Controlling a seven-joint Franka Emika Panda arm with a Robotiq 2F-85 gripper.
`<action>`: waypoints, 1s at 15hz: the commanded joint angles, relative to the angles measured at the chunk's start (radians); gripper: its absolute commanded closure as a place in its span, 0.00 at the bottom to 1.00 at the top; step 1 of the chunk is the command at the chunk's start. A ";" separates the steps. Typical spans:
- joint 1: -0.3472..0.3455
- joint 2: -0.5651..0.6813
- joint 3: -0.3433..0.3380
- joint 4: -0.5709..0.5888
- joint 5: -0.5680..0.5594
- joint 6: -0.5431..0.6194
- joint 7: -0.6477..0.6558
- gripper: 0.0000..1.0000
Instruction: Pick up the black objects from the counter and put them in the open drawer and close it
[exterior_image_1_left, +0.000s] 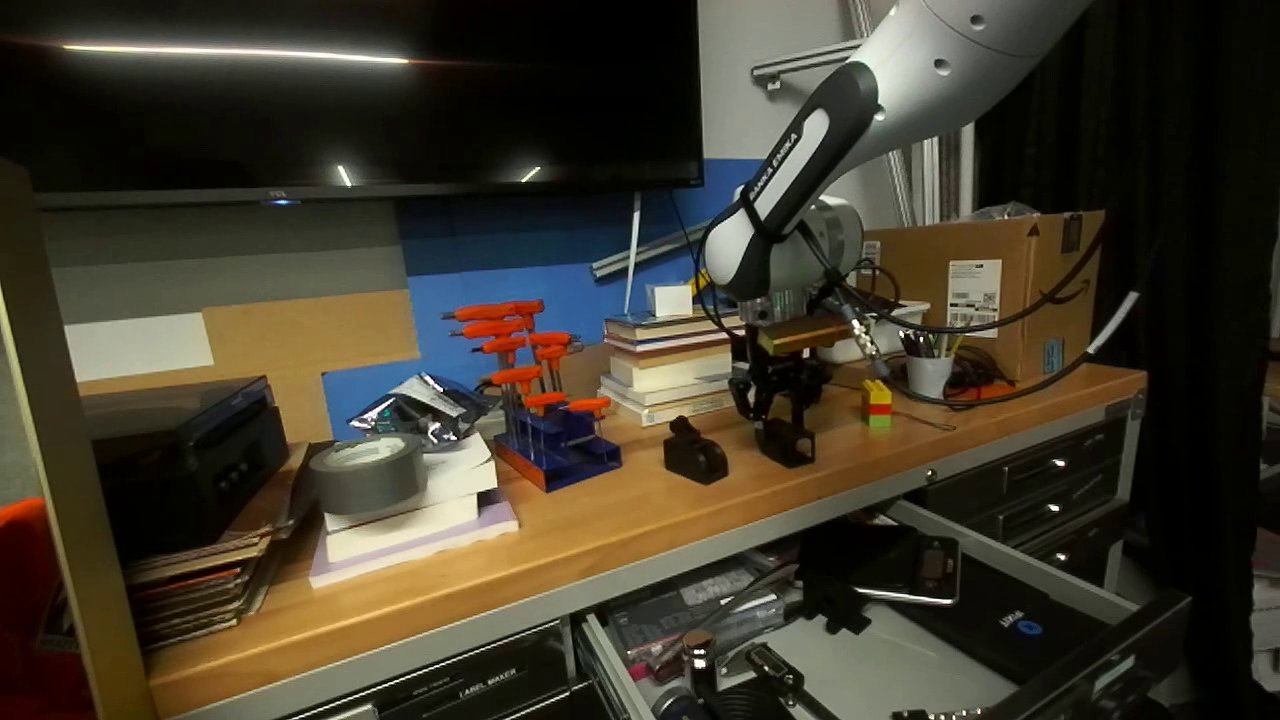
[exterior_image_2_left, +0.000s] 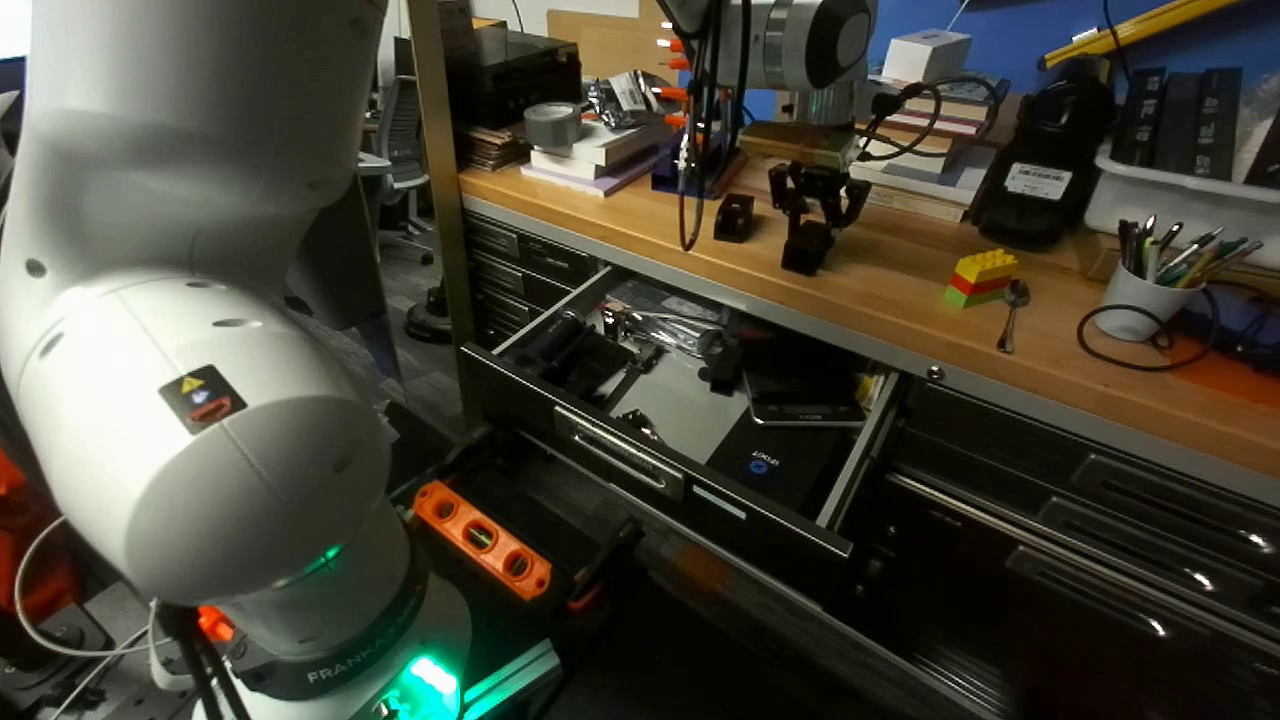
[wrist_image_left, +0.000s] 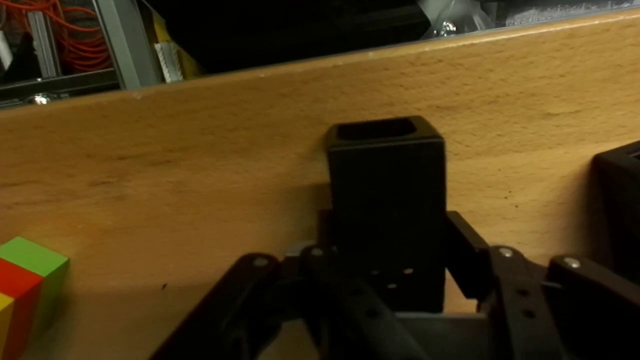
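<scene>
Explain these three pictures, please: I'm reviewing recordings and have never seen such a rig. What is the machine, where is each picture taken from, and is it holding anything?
The machine is a white robot arm, jointed, with black fingers at its end. Two pictures come from cameras outside the robot; the close-up is from a camera on its wrist, looking past the fingers.

On the wooden counter are, among other things, books, orange-handled tools, toy bricks and a free black block. The fingers are on either side of a second black block, though I can't tell whether they hold it yet or whether it is lifted off the wood. Below, a wide drawer stands open, cluttered inside.
</scene>
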 joint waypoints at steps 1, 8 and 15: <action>0.004 0.017 -0.005 0.042 0.000 -0.019 -0.008 0.74; 0.010 -0.058 0.002 -0.054 0.040 -0.187 0.034 0.73; 0.029 -0.210 0.019 -0.296 0.106 -0.276 0.119 0.73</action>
